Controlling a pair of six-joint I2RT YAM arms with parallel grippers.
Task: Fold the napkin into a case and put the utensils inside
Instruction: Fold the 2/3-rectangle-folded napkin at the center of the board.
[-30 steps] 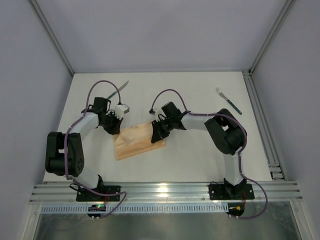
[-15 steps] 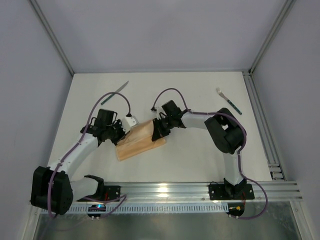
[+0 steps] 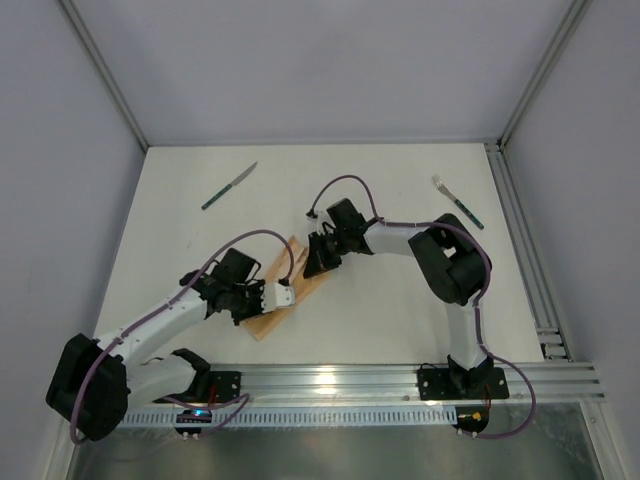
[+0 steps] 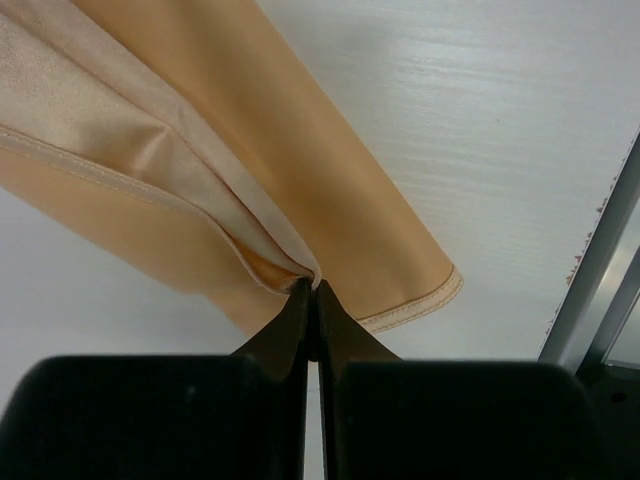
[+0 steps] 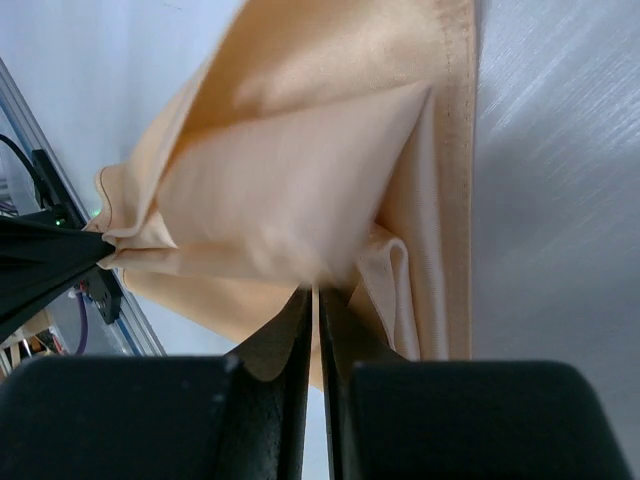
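The peach-orange napkin [image 3: 290, 290] lies folded into a narrow slanted strip at the table's middle. My left gripper [image 3: 283, 295] is shut on its near-left cloth edge [image 4: 250, 260]. My right gripper [image 3: 316, 262] is shut on the far-right end of the cloth [image 5: 300, 190], which hangs in loose folds. The green-handled knife [image 3: 229, 186] lies at the back left. The green-handled fork [image 3: 458, 202] lies at the back right. Both are away from the grippers.
A metal rail [image 3: 330, 380] runs along the near edge, with both arm bases on it. A rail [image 3: 520, 240] lines the right side. Grey walls enclose the white table [image 3: 380, 310].
My left gripper has swung from the napkin's far-left corner toward the near side, carrying the cloth edge over. The napkin went from a wide rectangle to a narrow strip. The right gripper barely moved.
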